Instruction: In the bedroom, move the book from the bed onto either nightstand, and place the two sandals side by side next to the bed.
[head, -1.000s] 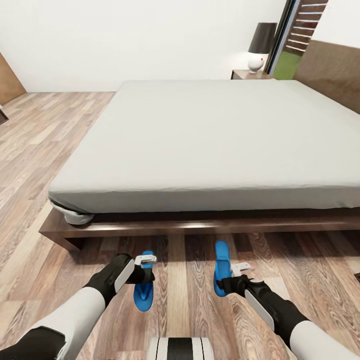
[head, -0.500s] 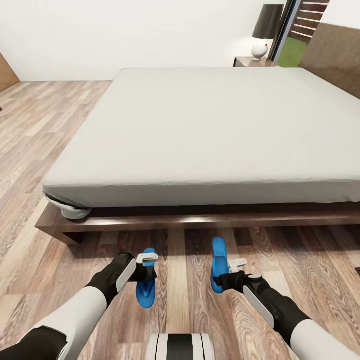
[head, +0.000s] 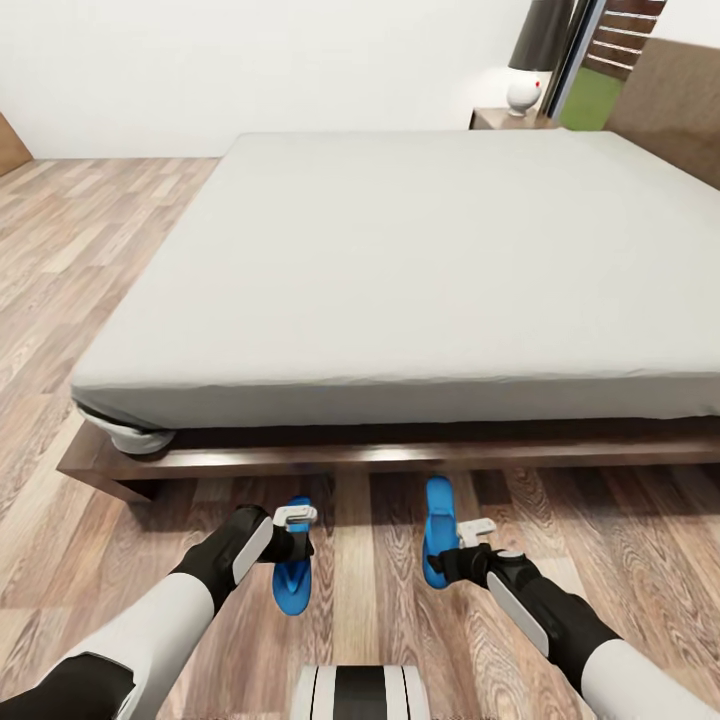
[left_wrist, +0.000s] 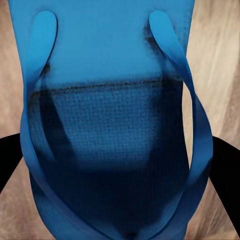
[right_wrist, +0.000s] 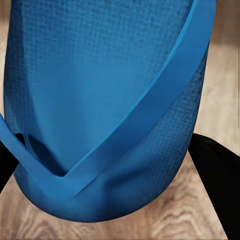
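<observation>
With one sandal in each gripper, I am in the sandal-placing step, at the long side of the bed (head: 400, 270). The left sandal (head: 291, 585) hangs in my left gripper (head: 296, 520), long axis pointing toward the bed frame; the left wrist view shows its sole (left_wrist: 110, 100) and both straps close up, with dark finger bodies at either side of it, so I judge these jaws to be pinching it. The right sandal (head: 437, 540) is carried in my right gripper (head: 470, 535), likewise pointing at the bed; the right wrist view shows its textured sole (right_wrist: 100, 100) crossed by a strap, dark fingers flanking it, so I judge these jaws also pinched on it.

Both sandals sit above the wood-plank floor (head: 350, 600), near the bed frame, roughly parallel and apart from each other. I cannot tell whether either touches the floor.

Next move, as I judge it: bring the two closer together, lower both flat to the floor beside the frame, then spread the jaws.

No book is visible on the mattress. A nightstand (head: 505, 118) stands past the bed's far corner, carrying a lamp (head: 535, 60). No containers are in sight.
</observation>
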